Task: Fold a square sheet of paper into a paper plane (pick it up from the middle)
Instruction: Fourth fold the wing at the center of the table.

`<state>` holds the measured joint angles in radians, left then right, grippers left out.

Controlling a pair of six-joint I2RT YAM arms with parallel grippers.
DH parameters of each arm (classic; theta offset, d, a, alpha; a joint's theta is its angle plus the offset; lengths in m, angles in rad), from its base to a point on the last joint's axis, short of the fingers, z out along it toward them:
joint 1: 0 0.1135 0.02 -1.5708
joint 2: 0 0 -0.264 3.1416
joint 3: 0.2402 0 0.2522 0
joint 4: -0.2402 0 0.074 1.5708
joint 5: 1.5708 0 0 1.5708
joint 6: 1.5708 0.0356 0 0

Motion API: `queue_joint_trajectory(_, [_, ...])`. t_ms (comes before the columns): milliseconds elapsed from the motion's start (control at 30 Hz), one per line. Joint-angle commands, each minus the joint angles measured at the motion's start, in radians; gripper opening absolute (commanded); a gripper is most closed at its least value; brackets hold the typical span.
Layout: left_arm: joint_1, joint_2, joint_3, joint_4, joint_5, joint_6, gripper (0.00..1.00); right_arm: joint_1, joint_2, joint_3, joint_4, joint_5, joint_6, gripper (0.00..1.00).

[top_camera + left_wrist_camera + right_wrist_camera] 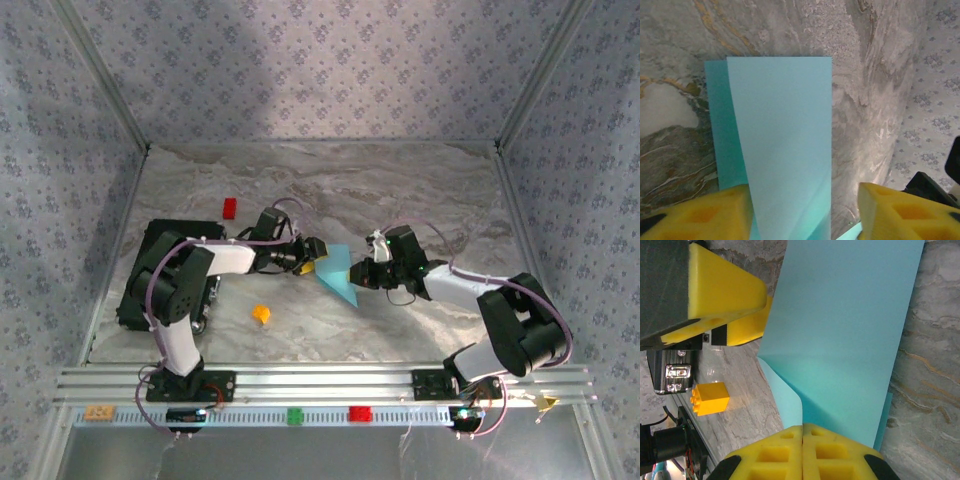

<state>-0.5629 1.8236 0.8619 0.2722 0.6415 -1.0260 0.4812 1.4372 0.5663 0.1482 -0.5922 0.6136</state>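
Observation:
The light-blue sheet of paper is folded into a pointed shape and held up off the marble table between my two grippers. My right gripper is shut on its edge. In the right wrist view the yellow fingers meet on a curled paler flap, with the main panel of the paper rising beyond. My left gripper is open at the paper's other side. In the left wrist view the paper stands between the spread fingers, close to the left one and clear of the right.
An orange block lies on the table near the front, also visible as the orange block. A red block sits farther back. A black slab lies by the left arm. Green and red blocks rest on the front rail.

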Motion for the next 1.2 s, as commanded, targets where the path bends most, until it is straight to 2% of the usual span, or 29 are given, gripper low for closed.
queue_joint_trajectory(0, [0.001,0.028,0.026,0.066,0.043,-0.024,0.47,-0.009,-0.019,-0.019,-0.001,-0.001,0.008,0.09])
queue_joint_trajectory(100, [0.001,0.034,0.02,0.096,0.04,-0.035,0.39,-0.009,-0.022,-0.02,-0.022,0.013,0.0,0.12])
queue_joint_trajectory(200, [0.001,0.039,0.01,0.142,0.044,-0.054,0.2,-0.008,-0.038,-0.017,-0.063,0.049,-0.005,0.17])
queue_joint_trajectory(300, [0.001,0.028,-0.01,0.173,0.028,-0.073,0.09,0.0,-0.077,-0.004,-0.15,0.132,-0.023,0.28])
queue_joint_trajectory(433, [0.0,-0.008,-0.039,0.177,-0.018,-0.082,0.01,0.045,-0.164,0.005,-0.248,0.293,-0.057,0.43])
queue_joint_trajectory(567, [-0.005,-0.042,-0.054,0.147,-0.063,-0.075,0.01,0.094,-0.224,0.001,-0.263,0.421,-0.078,0.47])
queue_joint_trajectory(600, [-0.007,-0.05,-0.058,0.137,-0.079,-0.076,0.01,0.112,-0.232,-0.004,-0.251,0.453,-0.09,0.54])
queue_joint_trajectory(733, [-0.027,-0.08,-0.067,0.107,-0.131,-0.073,0.02,0.255,-0.251,-0.054,-0.117,0.641,-0.22,0.6])
queue_joint_trajectory(900, [-0.046,-0.058,-0.036,0.106,-0.111,-0.073,0.06,0.424,-0.248,-0.125,0.056,0.86,-0.42,0.54])
queue_joint_trajectory(1000, [-0.053,-0.043,-0.018,0.106,-0.097,-0.072,0.13,0.475,-0.226,-0.147,0.109,0.905,-0.52,0.49])
queue_joint_trajectory(1167, [-0.054,-0.042,-0.012,0.115,-0.077,-0.071,0.18,0.556,-0.171,-0.162,0.173,0.961,-0.625,0.45])
